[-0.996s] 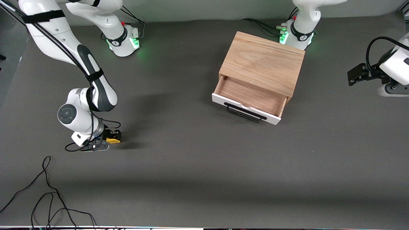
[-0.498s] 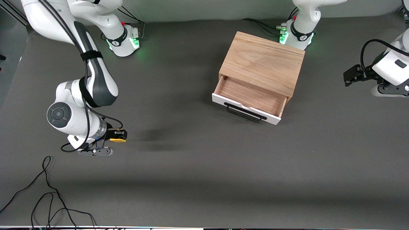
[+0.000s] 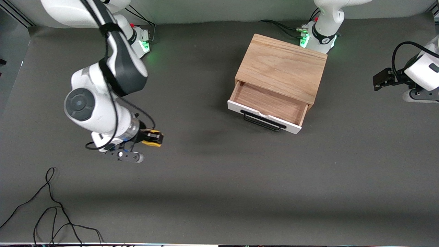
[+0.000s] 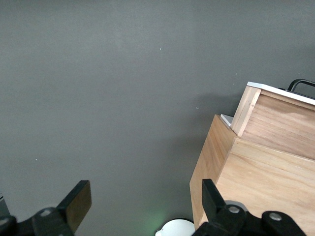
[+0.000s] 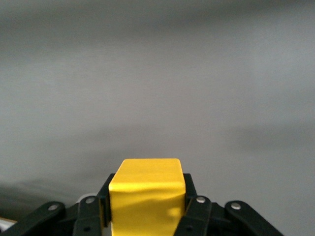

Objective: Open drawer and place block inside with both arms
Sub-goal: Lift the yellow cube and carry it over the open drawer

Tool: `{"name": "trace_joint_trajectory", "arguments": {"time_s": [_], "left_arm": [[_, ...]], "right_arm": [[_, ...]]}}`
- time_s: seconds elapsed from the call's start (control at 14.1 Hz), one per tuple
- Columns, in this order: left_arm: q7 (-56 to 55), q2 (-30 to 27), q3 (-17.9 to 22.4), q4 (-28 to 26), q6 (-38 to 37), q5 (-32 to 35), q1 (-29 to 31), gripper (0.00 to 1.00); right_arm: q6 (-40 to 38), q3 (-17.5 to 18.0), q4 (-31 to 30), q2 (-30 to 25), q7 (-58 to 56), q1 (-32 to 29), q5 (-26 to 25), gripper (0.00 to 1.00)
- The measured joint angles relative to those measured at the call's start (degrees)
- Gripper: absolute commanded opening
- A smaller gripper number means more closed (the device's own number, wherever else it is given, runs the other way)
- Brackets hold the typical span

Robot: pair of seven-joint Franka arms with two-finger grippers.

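Note:
The yellow block [image 3: 154,141] hangs above the bare table mat toward the right arm's end, with my right gripper [image 3: 152,139] shut on it. The right wrist view shows the block [image 5: 146,194] squeezed between the two black fingers [image 5: 189,189]. The drawer [image 3: 269,103] stands pulled out of the wooden cabinet [image 3: 283,67], its wooden inside bare, with the white front and black handle [image 3: 264,120] facing the front camera. My left gripper [image 3: 382,79] waits open beside the cabinet at the left arm's end. In the left wrist view its fingers [image 4: 76,204] stand wide apart, holding nothing, and the cabinet [image 4: 266,182] shows.
Loose black cables [image 3: 51,212] lie near the front edge at the right arm's end. The green-lit arm bases [image 3: 139,43] [image 3: 319,37] stand along the back edge, one right by the cabinet. Bare mat lies between the block and the drawer.
My right gripper has risen off the table with the block and moved toward the drawer. The left gripper has only shifted slightly beside the cabinet.

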Motion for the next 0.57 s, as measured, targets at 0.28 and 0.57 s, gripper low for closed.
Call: {"name": "trace_joint_trajectory", "arguments": {"time_s": [0.28, 0.57], "left_arm": [[0.41, 0.0, 0.69, -0.05, -0.05, -3.87, 2.41, 1.0], [0.6, 0.0, 0.11, -0.06, -1.58, -3.75, 2.77, 1.0]], "right_arm": [[-0.38, 0.07, 4.11, 0.74, 7.73, 4.28, 2.15, 0.12], [-0.61, 0.19, 7.14, 0.74, 13.77, 8.76, 2.52, 0.1]]}}
